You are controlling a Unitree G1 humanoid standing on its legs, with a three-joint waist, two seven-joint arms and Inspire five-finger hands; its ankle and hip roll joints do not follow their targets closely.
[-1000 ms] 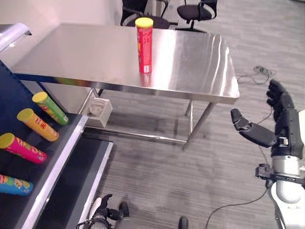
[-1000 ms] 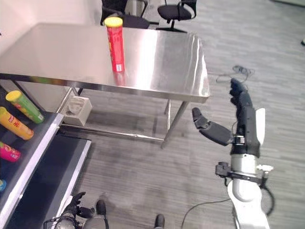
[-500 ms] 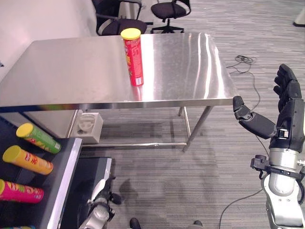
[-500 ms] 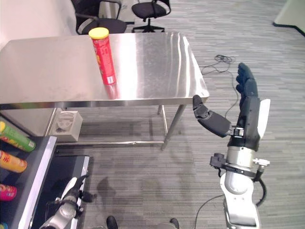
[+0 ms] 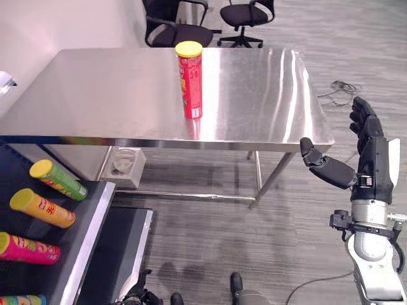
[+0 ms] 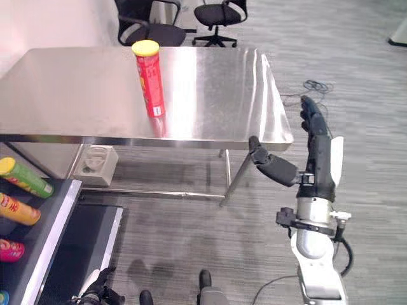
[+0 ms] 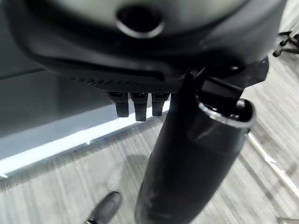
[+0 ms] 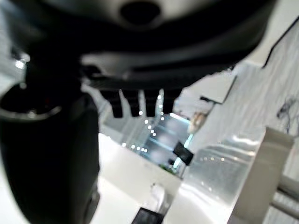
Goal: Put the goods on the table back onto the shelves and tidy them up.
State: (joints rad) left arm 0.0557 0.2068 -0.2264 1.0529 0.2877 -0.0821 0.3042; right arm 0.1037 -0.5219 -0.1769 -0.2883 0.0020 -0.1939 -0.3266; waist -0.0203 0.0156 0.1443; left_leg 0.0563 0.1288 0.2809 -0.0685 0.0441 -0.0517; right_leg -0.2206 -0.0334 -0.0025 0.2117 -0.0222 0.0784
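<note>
Left eye: from the head, high up, facing down and forward over the bench (image 5: 254, 89), with shelf (image 5: 82, 248) at lower left.
Right eye: same height and aim, set slightly to the side.
Shared by both eyes: bench, red can (image 5: 190, 79), shelf edge, chairs (image 6: 219, 16) beyond, raised right hand (image 5: 362, 159).
Left wrist: very close behind left hand (image 7: 140, 56), facing down at floor (image 7: 60, 191).
Right wrist: very close behind right hand (image 8: 135, 60), facing toward bench edge (image 8: 257, 172).
</note>
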